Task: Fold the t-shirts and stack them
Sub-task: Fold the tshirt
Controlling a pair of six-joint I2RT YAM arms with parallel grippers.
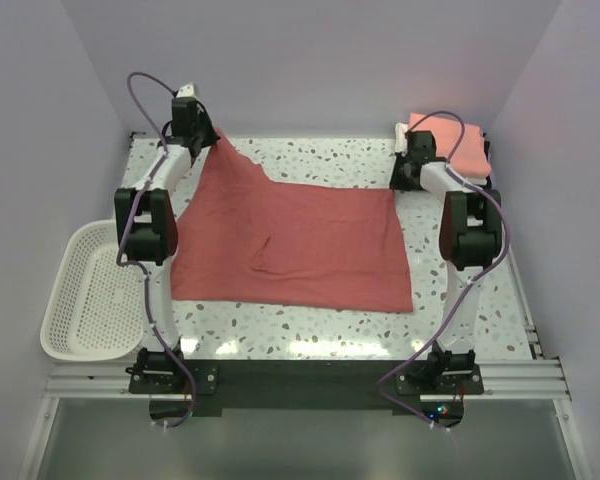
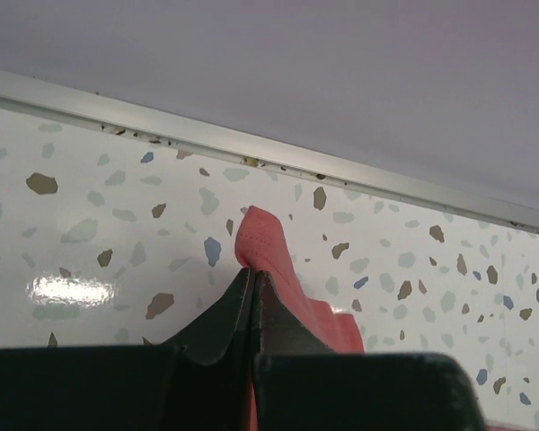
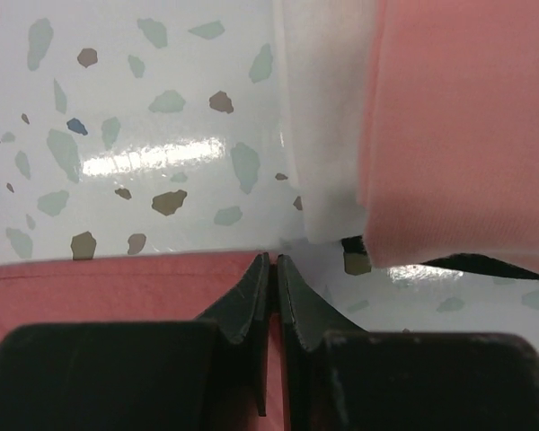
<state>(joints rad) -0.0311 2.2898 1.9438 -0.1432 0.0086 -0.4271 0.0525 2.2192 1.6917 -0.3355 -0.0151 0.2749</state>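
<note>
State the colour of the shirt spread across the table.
Dusty brick-red t-shirt; clearest in the top external view.

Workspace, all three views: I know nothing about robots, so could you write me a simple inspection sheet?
Surface: speckled white table, glossy, with glare.
Job's things: brick-red t-shirt spread flat, far left corner lifted; folded salmon-pink shirt on a white shirt, far right.
Clutter: white mesh basket at the left edge.
Grippers: left gripper shut on the red shirt's corner; right gripper closed at its far right corner, grip unclear.
Cables: purple cables loop along both arms.
Surroundings: pale lilac walls; metal rail at the near edge.
</note>
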